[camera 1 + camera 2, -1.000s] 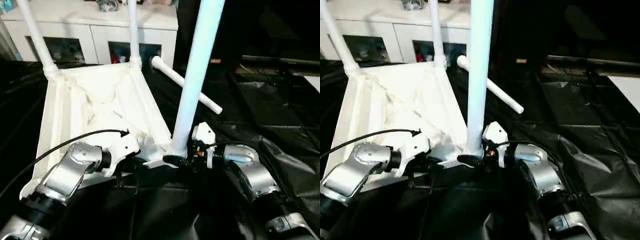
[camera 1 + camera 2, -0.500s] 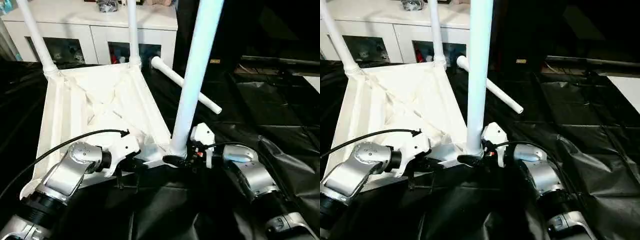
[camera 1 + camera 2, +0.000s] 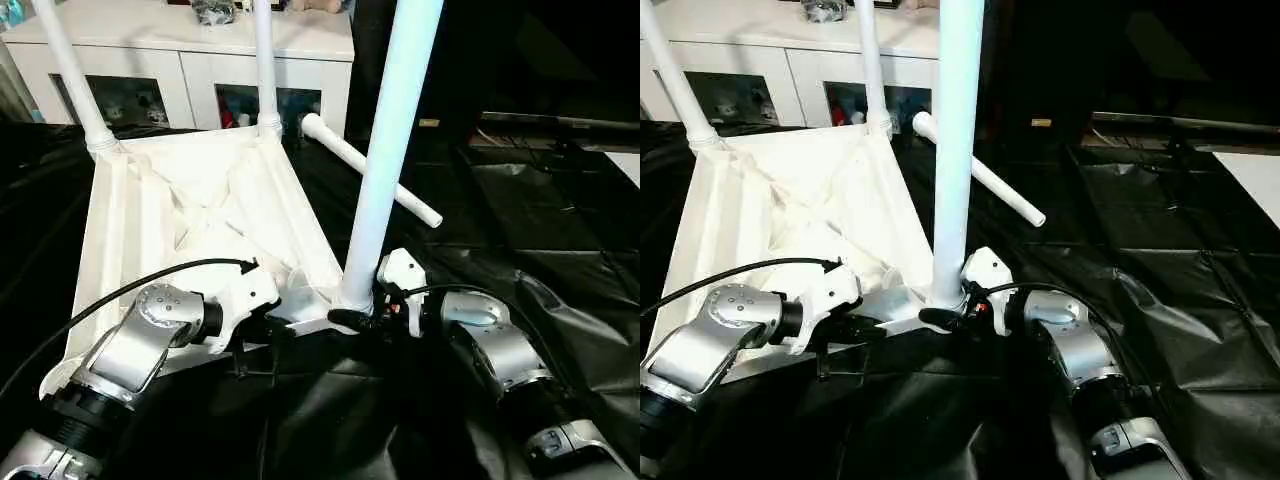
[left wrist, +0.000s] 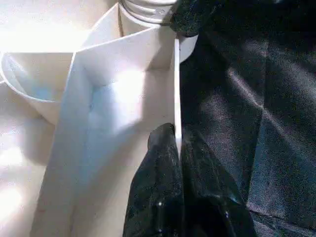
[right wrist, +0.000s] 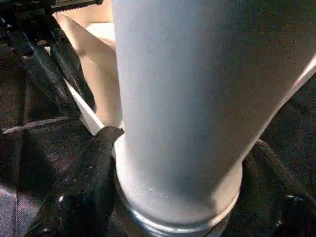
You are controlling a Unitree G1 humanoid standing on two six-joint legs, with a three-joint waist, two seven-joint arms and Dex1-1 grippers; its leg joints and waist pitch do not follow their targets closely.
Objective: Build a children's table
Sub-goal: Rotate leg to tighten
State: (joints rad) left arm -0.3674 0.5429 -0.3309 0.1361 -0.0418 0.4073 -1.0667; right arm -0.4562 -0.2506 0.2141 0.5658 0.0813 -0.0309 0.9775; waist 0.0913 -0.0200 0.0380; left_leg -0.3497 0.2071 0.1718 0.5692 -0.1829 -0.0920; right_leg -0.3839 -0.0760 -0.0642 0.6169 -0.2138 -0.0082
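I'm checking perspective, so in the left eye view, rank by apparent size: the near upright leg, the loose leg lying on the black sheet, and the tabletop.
1. Tabletop
2. Near upright leg, enlarged by nearness
3. Loose leg

A thick white tapered tube leg (image 5: 177, 98) stood upright. The right gripper's (image 5: 182, 197) black fingers (image 5: 84, 182) flanked its ringed base.

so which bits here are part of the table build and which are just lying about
Job: tabletop; near leg; two far legs; loose leg.
Lying about: cabinet; black sheet.
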